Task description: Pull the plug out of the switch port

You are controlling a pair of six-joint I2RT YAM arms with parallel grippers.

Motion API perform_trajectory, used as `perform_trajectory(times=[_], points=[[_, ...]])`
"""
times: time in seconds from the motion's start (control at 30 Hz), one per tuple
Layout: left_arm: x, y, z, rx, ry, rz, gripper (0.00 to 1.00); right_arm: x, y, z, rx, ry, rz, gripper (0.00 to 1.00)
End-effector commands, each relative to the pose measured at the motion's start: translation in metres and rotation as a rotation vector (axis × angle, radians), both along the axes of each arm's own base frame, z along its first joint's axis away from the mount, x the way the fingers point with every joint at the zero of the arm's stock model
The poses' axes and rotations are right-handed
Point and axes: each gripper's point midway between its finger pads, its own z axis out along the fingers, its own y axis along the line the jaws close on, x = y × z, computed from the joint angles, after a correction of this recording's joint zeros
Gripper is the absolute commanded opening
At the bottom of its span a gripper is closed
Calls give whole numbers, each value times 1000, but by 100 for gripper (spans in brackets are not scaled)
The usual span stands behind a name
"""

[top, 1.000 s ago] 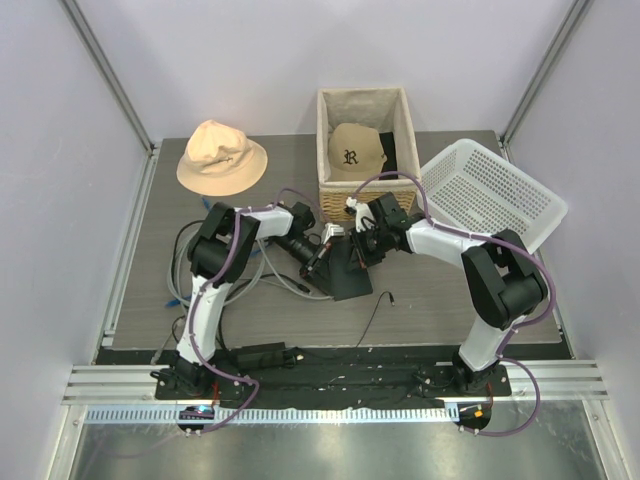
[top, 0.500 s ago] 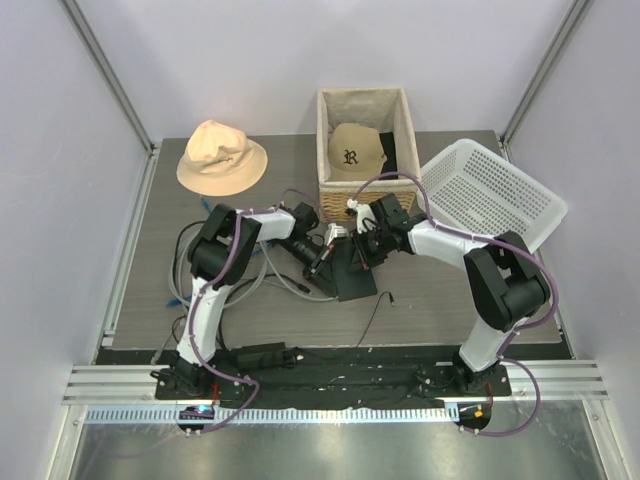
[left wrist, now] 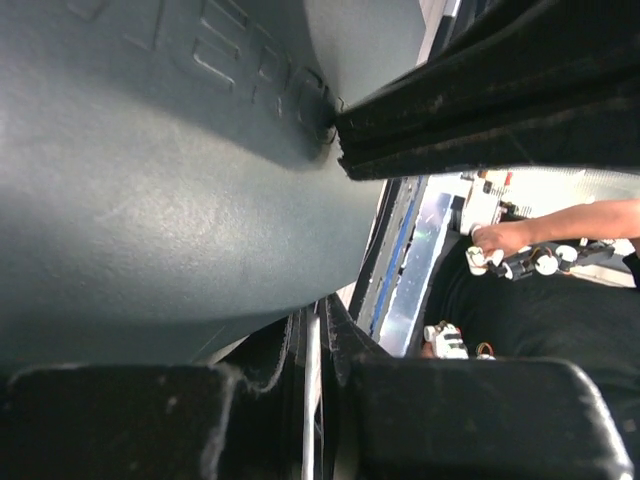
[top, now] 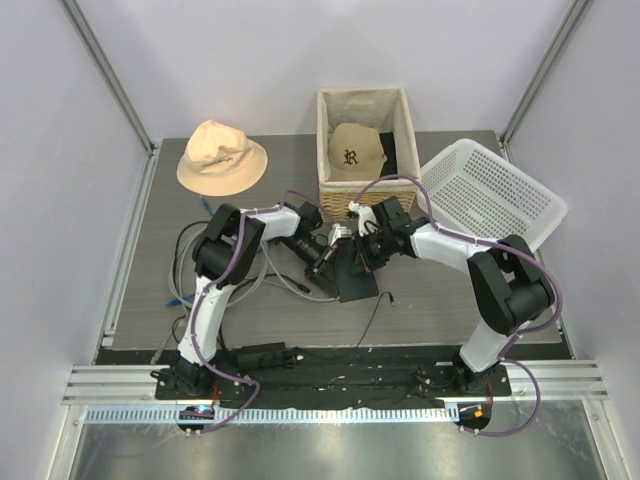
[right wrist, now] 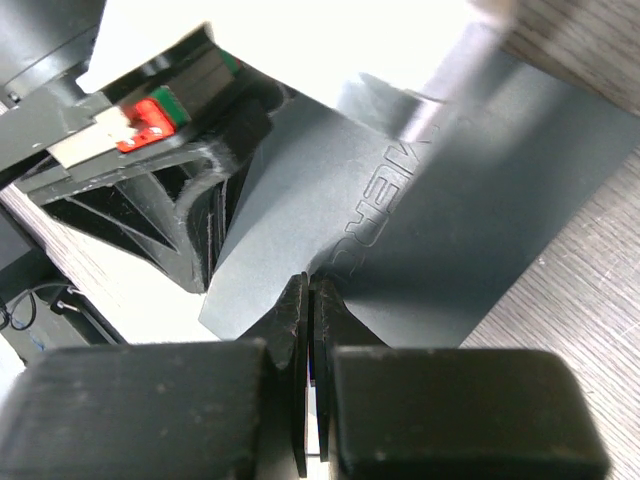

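Note:
The switch (top: 357, 276) is a flat dark box lying mid-table. It fills much of the left side of the left wrist view (left wrist: 150, 200) and shows raised lettering in the right wrist view (right wrist: 480, 220). My left gripper (top: 322, 257) lies low at the switch's left edge. Its jaws (left wrist: 320, 312) are closed to a thin pale slit, and I cannot tell what is in it. My right gripper (top: 362, 247) is shut and empty, its tips (right wrist: 309, 285) resting on the switch's top. The plug and the sockets are hidden behind the left gripper.
Grey and blue cables (top: 195, 272) are bundled left of the switch. A thin black lead (top: 376, 310) runs toward a black adapter brick (top: 262, 354). A wicker basket (top: 325, 140) holding a cap, a tan bucket hat (top: 220, 155) and a white plastic basket (top: 490, 190) stand behind.
The switch has slid and turned slightly to the right. Both grippers have shifted a little to the right with it and stayed closed.

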Motion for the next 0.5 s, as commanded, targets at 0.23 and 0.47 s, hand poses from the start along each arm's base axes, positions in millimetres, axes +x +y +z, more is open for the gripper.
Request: perform_trajectory(times=[0.23, 0.47], points=[[-41, 71, -32, 297, 158, -197, 0, -13, -27, -23, -139, 16, 13, 1], [-10, 98, -24, 304, 135, -108, 0, -22, -34, -29, -159, 18, 30, 1]])
